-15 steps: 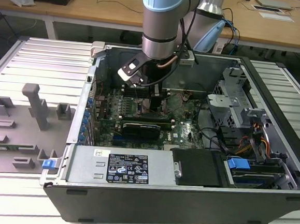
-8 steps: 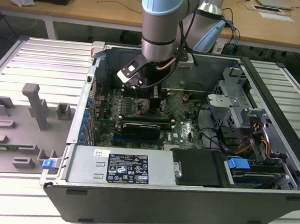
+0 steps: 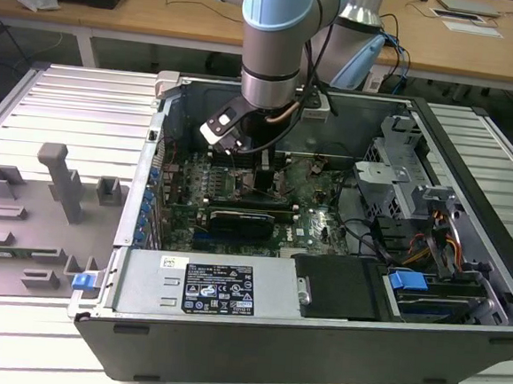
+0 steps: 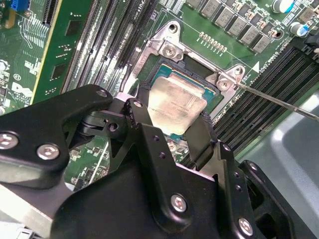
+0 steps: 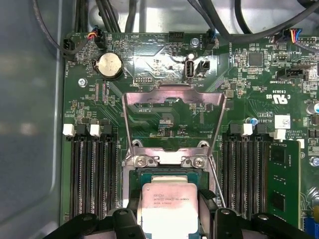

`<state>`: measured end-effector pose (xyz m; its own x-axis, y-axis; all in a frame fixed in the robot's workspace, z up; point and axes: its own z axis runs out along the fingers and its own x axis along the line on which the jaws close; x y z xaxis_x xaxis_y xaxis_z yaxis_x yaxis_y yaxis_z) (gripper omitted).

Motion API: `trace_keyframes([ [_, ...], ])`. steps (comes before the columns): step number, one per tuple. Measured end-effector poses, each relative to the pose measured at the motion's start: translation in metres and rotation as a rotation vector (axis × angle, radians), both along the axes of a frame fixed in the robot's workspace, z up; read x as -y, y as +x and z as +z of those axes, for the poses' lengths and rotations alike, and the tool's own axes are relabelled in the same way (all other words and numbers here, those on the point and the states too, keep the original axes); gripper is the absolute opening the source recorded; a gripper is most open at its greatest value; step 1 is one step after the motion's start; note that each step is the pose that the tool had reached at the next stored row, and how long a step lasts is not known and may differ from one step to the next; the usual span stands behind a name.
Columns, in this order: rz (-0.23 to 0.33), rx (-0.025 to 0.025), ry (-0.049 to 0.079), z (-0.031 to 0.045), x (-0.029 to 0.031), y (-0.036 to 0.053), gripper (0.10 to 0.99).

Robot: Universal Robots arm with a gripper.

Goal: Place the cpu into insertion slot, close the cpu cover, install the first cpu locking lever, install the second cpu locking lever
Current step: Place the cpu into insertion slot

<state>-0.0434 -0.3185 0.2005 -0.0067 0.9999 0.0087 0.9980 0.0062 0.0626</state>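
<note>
- My pincer (image 4: 168,125) clamps the cpu (image 4: 177,102) by opposite edges, keeping it flat over the insertion slot (image 4: 148,79).
- The cpu cover (image 5: 174,94) stands tilted up, leaving that slot open.

Square silver-grey metal cpu (image 4: 177,107): dull grey top, edged in teal-green. Beside it are recorded a bare silver metal cover frame (image 5: 174,95), green printed circuit board (image 5: 144,52), black memory slots (image 5: 92,172) tipped white.

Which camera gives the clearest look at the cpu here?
The second wrist view: the cpu shows nearly its whole metal top, over the insertion slot. The first wrist view crops one edge; in the exterior view the arm hides it.
</note>
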Motion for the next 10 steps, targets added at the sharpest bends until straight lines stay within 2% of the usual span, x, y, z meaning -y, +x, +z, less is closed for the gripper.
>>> trace_keyframes([
  [7, 0.000, 0.0001, 0.000, -0.0002, 0.0000, 0.0000, 0.553],
  [8, 0.000, 0.0001, 0.000, -0.0003, 0.0000, 0.0000, 0.616],
  [10, 0.000, 0.0001, 0.000, -0.0003, 0.0000, 0.0000, 0.616],
])
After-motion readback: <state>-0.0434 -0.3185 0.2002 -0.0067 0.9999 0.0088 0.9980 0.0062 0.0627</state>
